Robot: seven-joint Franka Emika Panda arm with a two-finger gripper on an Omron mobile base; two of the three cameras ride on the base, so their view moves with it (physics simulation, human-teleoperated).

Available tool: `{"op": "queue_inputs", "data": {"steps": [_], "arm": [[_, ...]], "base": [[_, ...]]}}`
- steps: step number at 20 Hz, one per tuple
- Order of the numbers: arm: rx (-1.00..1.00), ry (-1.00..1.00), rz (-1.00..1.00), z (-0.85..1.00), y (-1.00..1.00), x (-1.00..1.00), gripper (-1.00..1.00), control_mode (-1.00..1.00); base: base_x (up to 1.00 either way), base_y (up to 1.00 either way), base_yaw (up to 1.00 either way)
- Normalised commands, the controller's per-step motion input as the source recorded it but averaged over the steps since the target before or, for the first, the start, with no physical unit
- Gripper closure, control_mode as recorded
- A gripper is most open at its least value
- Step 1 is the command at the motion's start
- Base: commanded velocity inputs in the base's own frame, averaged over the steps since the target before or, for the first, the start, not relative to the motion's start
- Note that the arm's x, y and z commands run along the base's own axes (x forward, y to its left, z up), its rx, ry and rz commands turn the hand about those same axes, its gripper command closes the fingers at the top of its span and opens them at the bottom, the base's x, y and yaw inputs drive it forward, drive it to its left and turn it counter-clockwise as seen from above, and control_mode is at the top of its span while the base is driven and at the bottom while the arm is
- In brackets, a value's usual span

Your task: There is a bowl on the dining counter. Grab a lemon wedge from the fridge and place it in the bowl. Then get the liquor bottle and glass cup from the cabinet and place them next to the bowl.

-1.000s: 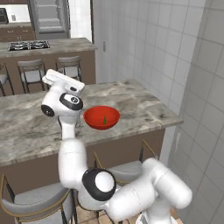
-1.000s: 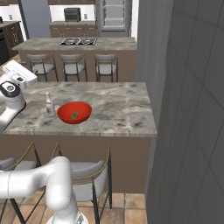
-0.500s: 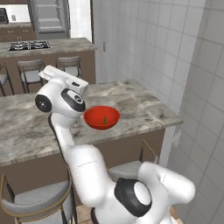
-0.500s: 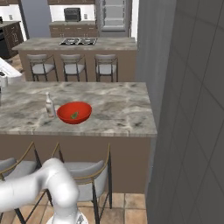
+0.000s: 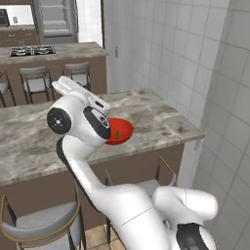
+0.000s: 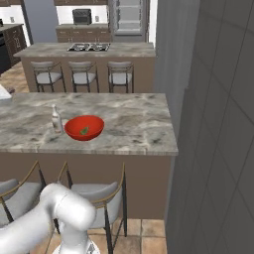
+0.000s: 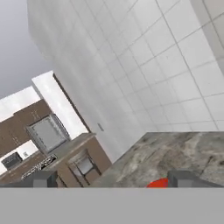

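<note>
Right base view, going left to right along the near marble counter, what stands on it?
Small slim pale liquor bottle with a narrow neck → wide, shallow bright red bowl, holding a tiny yellowish-green lemon wedge → bare grey-brown veined marble of the dining counter.

Nothing readable anywhere here, honestly. The small slim pale bottle with a narrow neck [image 6: 56,118] has a light label, but it's way too tiny to make out.
</note>
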Motion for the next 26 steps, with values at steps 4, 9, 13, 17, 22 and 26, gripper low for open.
{"op": "queue_inputs", "data": {"steps": [4,9,13,17,22,26], "arm": [[0.12,0.03,0.39,0.05,-0.49,-0.71,-1.00,-1.00],[-0.01,0.21,0.35,0.08,-0.25,-0.48,-1.00,-1.00],[-0.07,0.18,0.37,0.12,-0.28,-0.43,-1.00,-1.00],[-0.17,0.12,0.34,0.34,-0.18,-0.50,-1.00,-1.00],[-0.28,-0.01,0.30,0.06,-0.10,-0.71,-1.00,-1.00],[-0.29,-0.19,0.21,0.00,-0.02,-1.00,-1.00,-1.00]], "base": [[0.00,0.00,0.00],[0.00,0.00,0.00],[0.00,0.00,0.00],[0.00,0.00,0.00],[0.00,0.00,0.00],[0.00,0.00,0.00]]}}
